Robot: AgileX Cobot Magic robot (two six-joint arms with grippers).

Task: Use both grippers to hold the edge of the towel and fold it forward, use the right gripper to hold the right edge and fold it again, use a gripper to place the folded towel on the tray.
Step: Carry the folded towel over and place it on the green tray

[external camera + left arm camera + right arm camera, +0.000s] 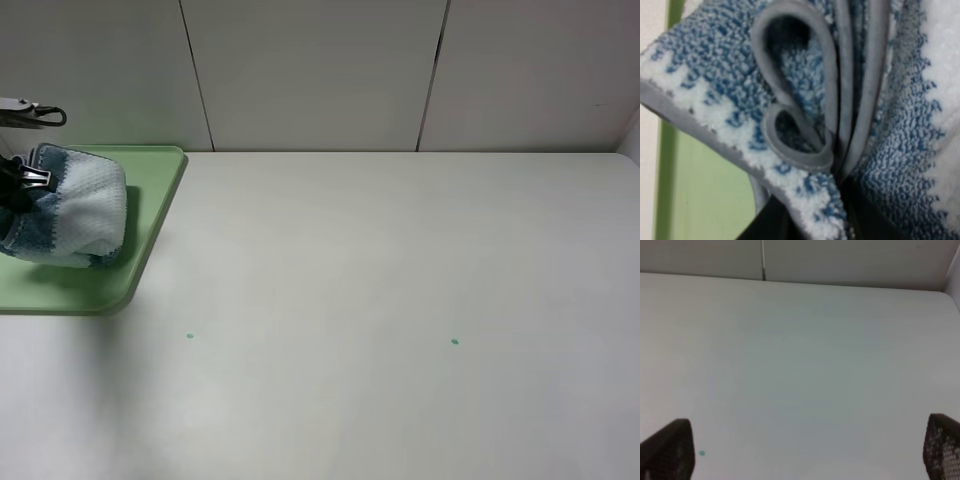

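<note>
— Towel (pixel 75 205) location? Bunched and folded over the green tray (pixel 150 215), at the counter's (pixel 400 300) left edge.

— And the pincers? Left pincer (pixel 18 185) clenches its gathered hems; right pincer (pixel 805 452) is spread wide above bare counter.

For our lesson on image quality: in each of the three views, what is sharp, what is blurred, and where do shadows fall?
Exterior high: even light, the towel throws a soft shadow onto the tray. Left wrist: towel pile crisp. Right wrist: the right gripper fingertips blurred, the table flat and shadowless.
</note>
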